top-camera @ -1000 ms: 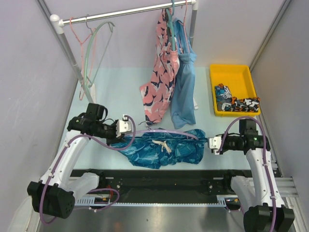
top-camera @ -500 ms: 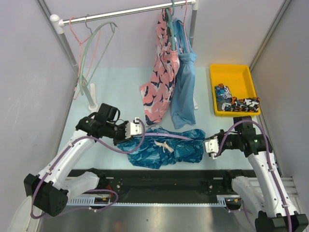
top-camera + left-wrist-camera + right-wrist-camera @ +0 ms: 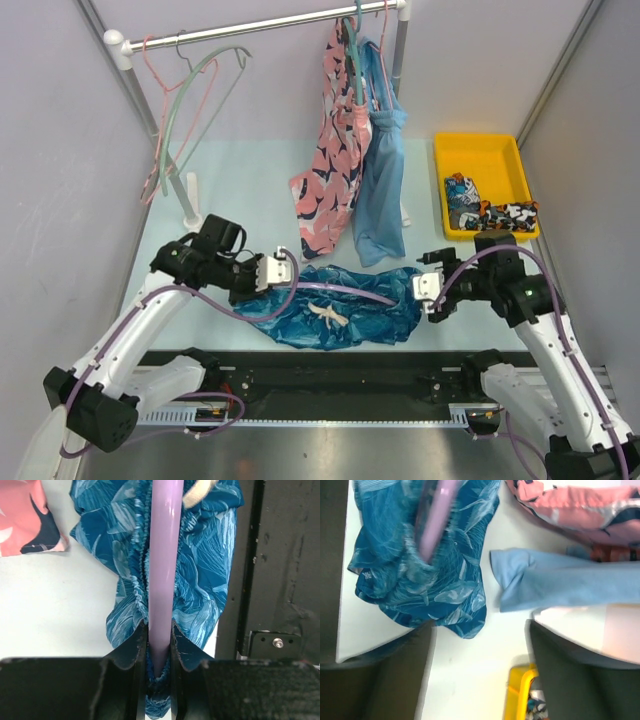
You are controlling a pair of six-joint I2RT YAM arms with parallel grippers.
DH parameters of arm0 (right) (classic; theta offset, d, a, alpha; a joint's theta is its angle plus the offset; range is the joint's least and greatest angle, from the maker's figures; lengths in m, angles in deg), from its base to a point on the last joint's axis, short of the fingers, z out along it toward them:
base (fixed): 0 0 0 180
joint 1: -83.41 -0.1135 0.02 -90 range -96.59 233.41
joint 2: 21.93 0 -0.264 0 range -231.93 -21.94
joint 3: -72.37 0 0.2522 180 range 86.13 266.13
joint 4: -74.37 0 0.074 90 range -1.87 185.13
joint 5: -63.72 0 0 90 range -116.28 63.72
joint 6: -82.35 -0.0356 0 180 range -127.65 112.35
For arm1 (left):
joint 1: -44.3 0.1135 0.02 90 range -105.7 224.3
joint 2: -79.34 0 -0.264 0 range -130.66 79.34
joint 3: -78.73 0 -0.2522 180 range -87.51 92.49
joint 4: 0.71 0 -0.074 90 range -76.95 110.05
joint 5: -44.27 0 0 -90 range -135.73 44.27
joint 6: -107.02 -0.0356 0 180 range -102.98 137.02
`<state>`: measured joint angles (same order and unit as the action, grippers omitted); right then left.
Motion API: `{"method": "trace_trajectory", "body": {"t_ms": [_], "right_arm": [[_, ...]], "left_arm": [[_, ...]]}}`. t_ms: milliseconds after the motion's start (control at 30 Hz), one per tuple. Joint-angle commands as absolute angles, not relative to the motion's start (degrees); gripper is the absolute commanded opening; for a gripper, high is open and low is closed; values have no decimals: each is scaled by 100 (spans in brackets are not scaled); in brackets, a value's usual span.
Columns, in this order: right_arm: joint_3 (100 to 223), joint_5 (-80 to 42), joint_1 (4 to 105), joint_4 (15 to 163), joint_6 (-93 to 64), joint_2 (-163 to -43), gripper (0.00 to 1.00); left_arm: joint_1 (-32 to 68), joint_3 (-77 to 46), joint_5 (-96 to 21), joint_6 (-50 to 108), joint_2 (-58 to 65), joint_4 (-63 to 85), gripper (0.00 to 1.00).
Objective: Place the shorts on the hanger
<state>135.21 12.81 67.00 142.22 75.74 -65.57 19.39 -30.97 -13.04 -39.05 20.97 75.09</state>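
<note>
Left hand (image 3: 159,628) pinched the hanger (image 3: 165,540); right hand (image 3: 480,632) gaped empty. Shorts (image 3: 200,580) bunched just ahead might have slid off unsupported.

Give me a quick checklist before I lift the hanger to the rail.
1. Left gripper shut on hanger: ok.
2. Right gripper open, nothing between its fingers: ok.
3. Hanger threaded through shorts: ok; the bar runs through the waistband.
4. Shorts hanging free: ok, held up off the table.
5. Bare stretch of rail for the hook: ok.
</note>
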Motion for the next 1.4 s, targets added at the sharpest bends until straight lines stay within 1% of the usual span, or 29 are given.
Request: {"method": "trace_trajectory", "body": {"t_ms": [0,100,133,167,300,367,400,533,600,733,767,800,833,900,933,1167,1200,1233,1267,1333,1367], "right_arm": [[14202,1308,6680,14682,6917,-6272,91],[14501,1511,6531,15123,6611,-6105,95],[14580,1529,6452,15063,6296,-6087,96],[14642,1520,6364,14949,5597,-6113,95],[15081,1494,5855,14140,3888,-6761,88],[15239,1572,5661,13956,3403,-7061,81],[15371,1608,5486,13894,3027,-7315,80],[15530,1555,5047,13446,2338,-7659,78],[15557,1503,4861,13165,2102,-7748,74],[15627,1187,4395,12935,2021,-7967,60],[15636,1151,4281,12944,2004,-8029,53],[15636,1133,4263,12935,1977,-8056,49],[15653,1151,4263,12944,1916,-8073,42],[15706,1203,4245,12979,1828,-8065,35],[15724,1238,4236,12988,1793,-8047,28],[15847,1730,4201,13672,1459,-8056,12],[15847,1766,4192,13752,1433,-8065,9],[15864,1801,4201,13831,1397,-8065,0],[15864,1766,4192,13814,1319,-8056,0],[15934,1661,4201,13579,959,-8003,0],[15961,1626,4210,13446,758,-7986,0]], "left_arm": [[1943,-2608,-988,-4099,2222,7642,0],[1943,-2301,-812,-4081,2152,7764,0],[1943,-2221,-768,-4090,2090,7800,0],[1943,-2142,-724,-4116,2064,7826,0],[1943,-1817,-548,-4222,1984,7914,0],[1934,-1694,-513,-4178,1949,7923,0],[1934,-1536,-469,-4178,1923,7993,0],[1942,-1228,-416,-4082,1896,8064,0],[1934,-1139,-407,-4029,1905,8064,0],[1934,-1078,-354,-3958,1993,8055,0],[1934,-1069,-337,-3950,2028,8037,0],[1934,-1069,-345,-3941,2106,8029,0],[1942,-1078,-354,-3932,2142,8028,0],[1943,-1121,-450,-3949,2238,8046,0],[1943,-1139,-494,-3967,2274,8055,0],[2083,-1236,-486,-3897,2318,7888,0],[2118,-1245,-451,-3871,2327,7844,0],[2153,-1253,-460,-3740,2327,7783,0],[2180,-1306,-529,-3582,2336,7539,0],[2189,-1324,-749,-3037,2345,7239,8],[2215,-1272,-732,-2966,2353,7142,19]]}}
